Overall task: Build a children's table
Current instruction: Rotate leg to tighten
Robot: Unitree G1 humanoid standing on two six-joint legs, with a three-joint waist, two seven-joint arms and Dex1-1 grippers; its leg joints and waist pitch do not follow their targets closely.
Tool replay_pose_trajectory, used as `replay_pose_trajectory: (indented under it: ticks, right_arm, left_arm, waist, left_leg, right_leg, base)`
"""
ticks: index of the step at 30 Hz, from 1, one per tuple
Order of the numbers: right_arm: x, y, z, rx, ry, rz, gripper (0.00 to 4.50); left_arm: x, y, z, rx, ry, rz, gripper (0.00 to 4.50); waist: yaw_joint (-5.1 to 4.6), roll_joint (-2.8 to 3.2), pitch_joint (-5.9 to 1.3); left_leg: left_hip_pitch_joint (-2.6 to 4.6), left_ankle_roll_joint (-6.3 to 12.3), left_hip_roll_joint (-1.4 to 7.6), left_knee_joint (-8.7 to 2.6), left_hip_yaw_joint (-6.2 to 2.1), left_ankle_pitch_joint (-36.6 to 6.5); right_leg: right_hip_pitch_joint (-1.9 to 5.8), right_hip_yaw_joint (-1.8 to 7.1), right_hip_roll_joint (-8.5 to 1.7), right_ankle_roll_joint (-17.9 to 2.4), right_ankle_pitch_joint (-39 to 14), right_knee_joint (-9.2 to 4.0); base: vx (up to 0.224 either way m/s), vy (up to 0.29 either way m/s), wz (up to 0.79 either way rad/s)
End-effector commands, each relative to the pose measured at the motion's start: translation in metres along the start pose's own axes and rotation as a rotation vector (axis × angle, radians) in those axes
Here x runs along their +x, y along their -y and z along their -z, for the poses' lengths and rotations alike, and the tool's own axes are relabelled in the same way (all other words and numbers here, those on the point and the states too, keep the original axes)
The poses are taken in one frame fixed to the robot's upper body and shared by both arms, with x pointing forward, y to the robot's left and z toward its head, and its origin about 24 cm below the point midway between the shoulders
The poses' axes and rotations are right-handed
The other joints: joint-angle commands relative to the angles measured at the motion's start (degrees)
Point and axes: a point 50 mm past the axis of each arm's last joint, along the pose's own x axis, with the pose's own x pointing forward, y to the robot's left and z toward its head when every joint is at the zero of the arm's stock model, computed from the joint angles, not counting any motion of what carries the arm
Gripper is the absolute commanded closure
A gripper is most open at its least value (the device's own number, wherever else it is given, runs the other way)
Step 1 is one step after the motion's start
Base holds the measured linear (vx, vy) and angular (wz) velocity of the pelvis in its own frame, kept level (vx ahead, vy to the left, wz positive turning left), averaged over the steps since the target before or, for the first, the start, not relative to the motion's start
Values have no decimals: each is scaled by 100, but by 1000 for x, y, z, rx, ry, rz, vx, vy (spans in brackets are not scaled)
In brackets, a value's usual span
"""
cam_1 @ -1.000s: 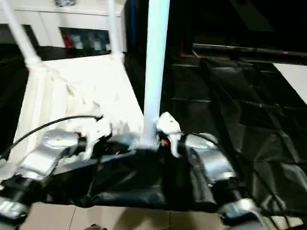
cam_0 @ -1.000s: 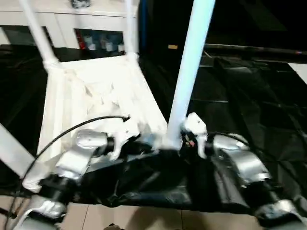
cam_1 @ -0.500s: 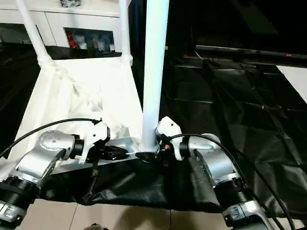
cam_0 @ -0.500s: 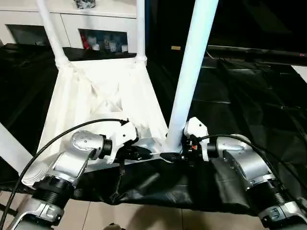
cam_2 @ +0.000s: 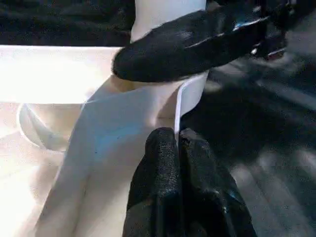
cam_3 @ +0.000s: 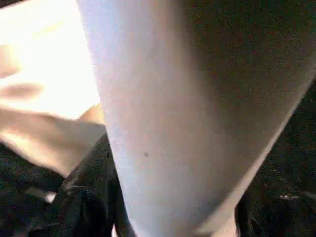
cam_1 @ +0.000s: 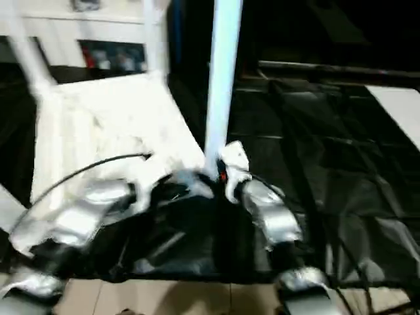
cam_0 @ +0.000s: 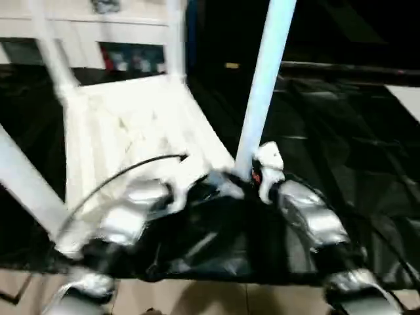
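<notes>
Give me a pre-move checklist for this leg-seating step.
1. Left hand pinched shut on the rim of the upturned white rectangular plastic table top: ok.
2. Near-right white tapered plastic tube leg standing upright at its corner socket: ok.
3. That leg fully seated: cannot tell.
4. Right hand at that leg's base, grip firm: cannot tell.
5. Far-left white tube leg and far-right white tube leg standing at their corners: ok.

Black sheet (cam_0: 341, 151), white cabinet (cam_0: 118, 39) behind
</notes>
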Motion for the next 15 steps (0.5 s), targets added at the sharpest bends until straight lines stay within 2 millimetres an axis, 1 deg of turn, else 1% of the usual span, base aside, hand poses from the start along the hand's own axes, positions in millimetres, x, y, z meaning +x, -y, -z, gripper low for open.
replay_pose_trajectory:
  ticks: [1,2,3,4,6,7,8,9,10,11,12,13,14,15]
  right_arm:
    - [18,-28,4,24,-34,-7,186]
    - [21,-31,3,4,-37,-4,186]
    - [23,-36,3,-18,-42,-26,186]
    - [24,-41,2,-35,-38,-49,186]
    - [25,-45,0,-38,-22,-81,186]
    - [25,-46,-1,-29,-12,-91,117]
    - [25,-45,-2,-15,-3,-98,117]
    - [24,-45,-2,-3,5,-107,117]
    - [23,-44,-3,-3,10,-122,111]
    - [20,-43,-3,-17,14,-156,96]
    - [17,-42,-3,-18,15,-190,72]
    - [17,-42,-3,-18,15,-194,68]
    - [13,-42,-4,-34,14,-237,64]
    - [11,-42,-4,-54,12,-267,64]
  left_arm:
    - [17,7,-24,-14,100,-44,450]
    - [19,9,-25,-11,104,-40,450]
    - [21,11,-26,-2,106,-34,450]
    - [22,13,-26,8,108,-31,450]
    - [22,13,-27,21,112,-20,450]
    - [20,13,-26,25,111,-13,450]
    - [19,12,-26,37,112,-7,450]
    - [17,11,-25,49,114,5,450]
    - [14,10,-22,55,110,20,450]
    - [9,9,-18,69,110,53,450]
    - [6,9,-16,74,111,79,450]
    - [5,9,-16,75,111,82,450]
    - [2,10,-15,79,116,112,450]
    - [-1,10,-15,83,121,133,450]
  waist:
    - [27,-82,-410]
    - [16,-77,-407]
    - [8,-101,-411]
    - [5,-94,-407]
    - [6,-80,-410]
    - [2,-82,-403]
    - [0,-59,-402]
    - [2,-58,-401]
    - [-5,-34,-399]
    - [-4,8,-399]
    - [-13,-6,-399]
    - [-2,1,-403]
    - [-9,10,-395]
    - [6,8,-398]
  left_leg:
    - [-6,107,71,-381,-1,-813]
    - [3,135,68,-375,6,-808]
    - [3,160,72,-370,11,-802]
    - [-7,202,75,-374,9,-791]
    - [-1,258,81,-369,12,-757]
    - [5,281,83,-373,14,-783]
    - [13,283,84,-371,17,-830]
    - [15,291,81,-371,17,-869]
    - [8,281,78,-379,10,-917]
    - [7,258,77,-380,1,-967]
    - [4,259,80,-383,2,-986]
    - [16,257,87,-382,-2,-997]
    - [22,253,94,-392,-3,-1043]
    - [39,254,96,-386,2,-1063]
  right_leg:
    - [313,235,-332,-969,-1432,-429]
    - [307,236,-324,-984,-1394,-434]
    - [306,237,-323,-998,-1357,-432]
    - [313,235,-322,-1000,-1311,-428]
    - [312,241,-318,-1041,-1155,-411]
    - [309,239,-314,-1064,-1127,-412]
    - [306,242,-315,-1076,-1145,-419]
    - [304,243,-319,-1079,-1175,-427]
    - [311,241,-318,-1074,-1217,-437]
    - [318,242,-321,-1079,-1225,-430]
    - [320,243,-318,-1077,-1219,-439]
    - [320,244,-318,-1104,-1155,-429]
    - [310,245,-311,-1133,-1149,-432]
    - [310,247,-312,-1138,-1139,-436]
  base:
    - [0,0,0]
    - [0,0,0]
    - [0,0,0]
    - [0,0,0]
    - [0,0,0]
    - [0,0,0]
    - [0,0,0]
    - [0,0,0]
    - [0,0,0]
    - [0,0,0]
    - [0,0,0]
    - [0,0,0]
    - [0,0,0]
    - [0,0,0]
